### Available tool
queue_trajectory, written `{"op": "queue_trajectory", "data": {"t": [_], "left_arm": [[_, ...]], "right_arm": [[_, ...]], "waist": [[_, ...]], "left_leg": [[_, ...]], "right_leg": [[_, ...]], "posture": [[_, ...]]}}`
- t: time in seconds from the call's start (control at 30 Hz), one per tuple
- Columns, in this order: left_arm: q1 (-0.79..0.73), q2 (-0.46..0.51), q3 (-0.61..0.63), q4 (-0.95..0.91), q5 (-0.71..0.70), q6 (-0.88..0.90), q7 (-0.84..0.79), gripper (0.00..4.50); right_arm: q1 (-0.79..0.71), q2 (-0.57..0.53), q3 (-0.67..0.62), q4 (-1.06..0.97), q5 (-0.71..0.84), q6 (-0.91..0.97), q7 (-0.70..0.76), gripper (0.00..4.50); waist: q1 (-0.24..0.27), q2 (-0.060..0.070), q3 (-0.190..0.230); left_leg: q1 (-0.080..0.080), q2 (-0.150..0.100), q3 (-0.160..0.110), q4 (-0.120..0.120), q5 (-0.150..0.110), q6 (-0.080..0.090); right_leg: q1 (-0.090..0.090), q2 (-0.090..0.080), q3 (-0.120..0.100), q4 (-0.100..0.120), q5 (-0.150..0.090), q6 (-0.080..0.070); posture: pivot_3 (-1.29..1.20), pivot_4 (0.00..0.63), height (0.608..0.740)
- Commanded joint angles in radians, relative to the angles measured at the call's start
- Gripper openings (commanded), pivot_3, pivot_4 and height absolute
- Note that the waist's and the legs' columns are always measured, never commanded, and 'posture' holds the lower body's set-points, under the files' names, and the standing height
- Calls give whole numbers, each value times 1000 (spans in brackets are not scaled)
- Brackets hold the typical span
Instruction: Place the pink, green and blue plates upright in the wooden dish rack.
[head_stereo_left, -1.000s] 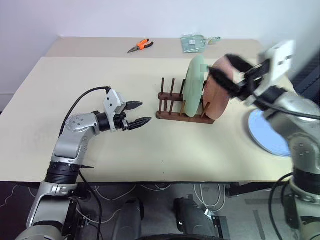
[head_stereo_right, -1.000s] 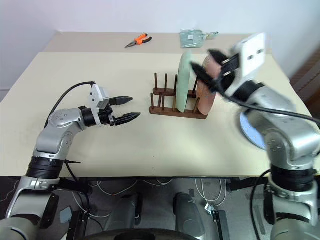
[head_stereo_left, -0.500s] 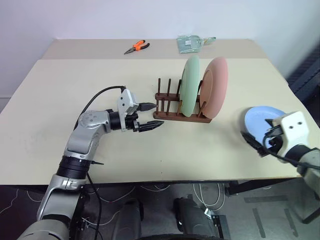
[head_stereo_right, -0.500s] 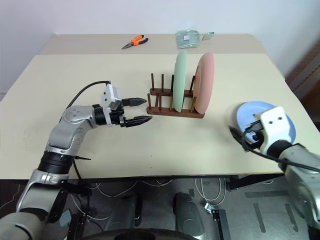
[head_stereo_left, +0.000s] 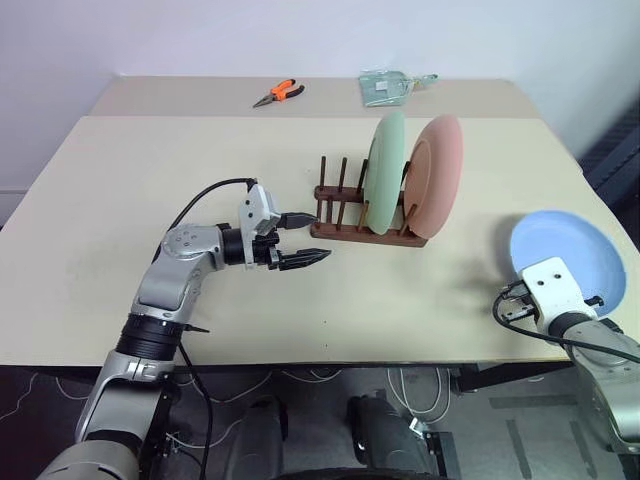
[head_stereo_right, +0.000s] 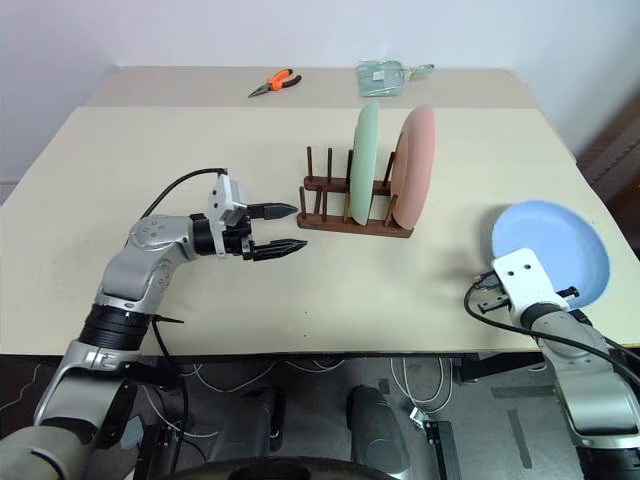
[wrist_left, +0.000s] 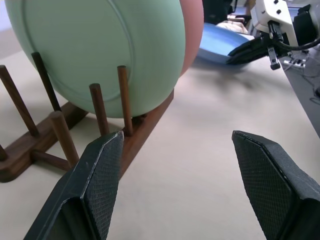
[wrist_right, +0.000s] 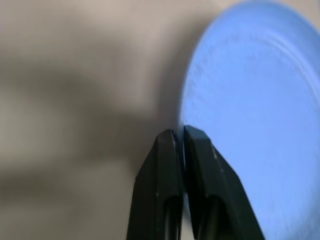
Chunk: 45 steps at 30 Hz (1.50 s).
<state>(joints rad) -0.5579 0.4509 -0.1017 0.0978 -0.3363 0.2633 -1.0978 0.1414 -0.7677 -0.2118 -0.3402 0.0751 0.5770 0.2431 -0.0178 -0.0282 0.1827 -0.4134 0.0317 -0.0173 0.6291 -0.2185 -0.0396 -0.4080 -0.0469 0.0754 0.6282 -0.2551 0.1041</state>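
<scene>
Green plate (head_stereo_left: 385, 176) & pink plate (head_stereo_left: 436, 176) stand upright between pegs of wooden dish rack (head_stereo_left: 345, 215). Blue plate (head_stereo_left: 566, 262) at rack's 4 o'clock; right gripper (wrist_right: 179, 138) clamped on its rim, likely for lifting. Left gripper (head_stereo_left: 306, 237), fingers apart, idles at rack's 8 o'clock.

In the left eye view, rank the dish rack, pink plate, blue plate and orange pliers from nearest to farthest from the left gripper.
From the left gripper:
1. Dish rack, just beyond its fingertips.
2. Pink plate, upright at the rack's far end.
3. Orange pliers, at the table's back.
4. Blue plate, far right edge.
</scene>
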Motion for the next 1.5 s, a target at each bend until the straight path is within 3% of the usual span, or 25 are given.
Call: {"op": "queue_trajectory", "data": {"t": [0.03, 0.23, 0.3, 0.37, 0.43, 0.6, 0.7, 0.87, 1.47, 1.5], "left_arm": [[1, 20, 43, 16, 10, -47, 29, 3565], [6, 75, 97, 96, 42, -124, 78, 3565], [5, 89, 110, 124, 52, -149, 89, 3565], [8, 96, 126, 141, 51, -157, 102, 3565], [11, 95, 134, 159, 48, -163, 112, 3565], [41, 95, 117, 172, 68, -183, 116, 3565], [44, 90, 125, 148, 47, -152, 111, 3565], [60, 110, 133, 117, 18, -108, 72, 3565], [97, 132, 142, 17, -3, -27, 85, 3565], [97, 131, 141, 15, -3, -27, 86, 3565]], "right_arm": [[-89, -53, -57, -88, -57, -96, 9, 59], [-438, 8, -218, -240, 225, -65, 70, 59], [-614, 68, -250, -275, 414, 1, 41, 59], [-775, 193, -218, -326, 732, 61, -34, 59], [-843, 311, -183, -349, 967, 78, -116, 59], [-866, 568, -5, -335, 1204, 45, -269, 59], [-827, 677, 80, -259, 1206, 43, -309, 59], [-782, 735, 127, -126, 1152, 28, -314, 59], [-799, 693, 96, 115, 1042, 72, -264, 59], [-801, 687, 97, 119, 1035, 78, -257, 314]], "waist": [[-3, 1, 0], [-4, 2, 1], [-1, 1, 2], [-1, 1, 2], [-2, 1, 2], [1, 0, 1], [-2, 0, 1], [-2, 0, 1], [-4, 0, 1], [-4, 0, 1]], "left_leg": [[0, 0, 0, 0, 0, 0], [1, 0, 0, -1, 0, 0], [1, 1, -2, -1, 0, 0], [0, 1, -2, -1, 0, 0], [0, 1, -2, -1, 0, 0], [-3, 1, -4, -1, 0, 0], [-3, 1, -4, 0, 0, 0], [-3, 1, -4, 0, 0, 0], [-3, 1, -4, -1, 0, 0], [-3, 1, -4, -1, 0, 0]], "right_leg": [[0, 0, 0, 0, 0, 0], [-1, 1, 0, 1, 0, 0], [0, 1, -1, 1, 0, 1], [0, 1, -1, 1, 0, 1], [0, 1, -1, 2, 0, 1], [0, -1, -4, 1, 0, 0], [-1, -1, -4, 2, 0, 0], [-1, -1, -4, 2, 0, 0], [-3, 0, -4, 2, 0, 0], [-3, 0, -4, 2, 0, 0]], "posture": [[0, 150, 732], [0, 150, 732], [0, 150, 732], [0, 150, 732], [0, 150, 732], [0, 150, 732], [0, 150, 732], [0, 150, 732], [0, 150, 732], [0, 150, 732]]}}
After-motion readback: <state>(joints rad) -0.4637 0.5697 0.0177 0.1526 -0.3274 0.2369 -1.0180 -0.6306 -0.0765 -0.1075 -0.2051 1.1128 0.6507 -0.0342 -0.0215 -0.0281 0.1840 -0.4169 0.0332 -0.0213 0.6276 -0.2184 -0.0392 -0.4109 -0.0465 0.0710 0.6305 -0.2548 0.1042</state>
